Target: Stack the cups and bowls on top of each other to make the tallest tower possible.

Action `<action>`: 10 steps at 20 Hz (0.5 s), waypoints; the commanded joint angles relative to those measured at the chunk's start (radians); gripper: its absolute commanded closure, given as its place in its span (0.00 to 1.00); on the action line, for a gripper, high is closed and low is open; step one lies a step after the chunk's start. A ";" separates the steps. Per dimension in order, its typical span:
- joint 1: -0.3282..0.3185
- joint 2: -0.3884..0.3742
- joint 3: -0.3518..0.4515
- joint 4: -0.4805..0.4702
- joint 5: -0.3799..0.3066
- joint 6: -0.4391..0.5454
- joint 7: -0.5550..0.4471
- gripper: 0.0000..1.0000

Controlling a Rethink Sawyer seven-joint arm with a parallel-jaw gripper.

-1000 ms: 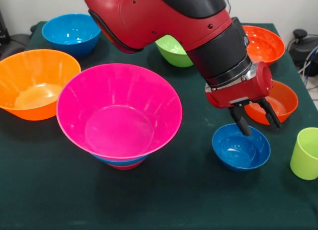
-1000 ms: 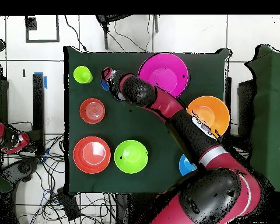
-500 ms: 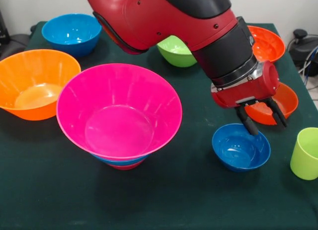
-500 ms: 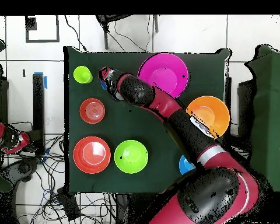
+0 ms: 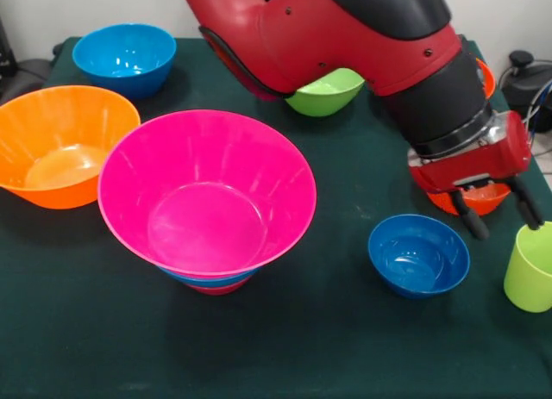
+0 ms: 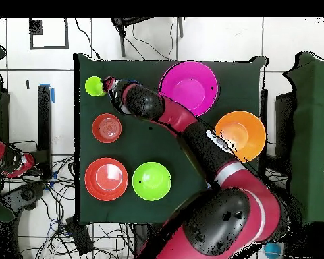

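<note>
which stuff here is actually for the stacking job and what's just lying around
For the job:
- pink bowl on the started tower
- lime cup
- small blue bowl
- orange bowl
- far blue bowl
- green bowl
- open gripper

Lying about:
- cables off the table
- black device

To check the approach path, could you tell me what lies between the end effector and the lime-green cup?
Nothing: in the front view the open end effector hangs just beside the lime-green cup, with only bare dark tablecloth showing in the short gap between them.
</note>
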 commanded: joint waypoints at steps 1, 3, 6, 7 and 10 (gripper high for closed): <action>0.073 0.031 -0.096 -0.079 0.043 -0.038 0.170 0.00; 0.080 0.033 -0.111 -0.079 0.043 -0.029 0.164 0.00; 0.097 0.028 -0.141 -0.084 0.047 -0.010 0.164 0.00; 0.108 0.026 -0.157 -0.090 0.050 0.002 0.166 0.00; 0.170 0.016 -0.249 -0.134 0.063 0.065 0.180 0.00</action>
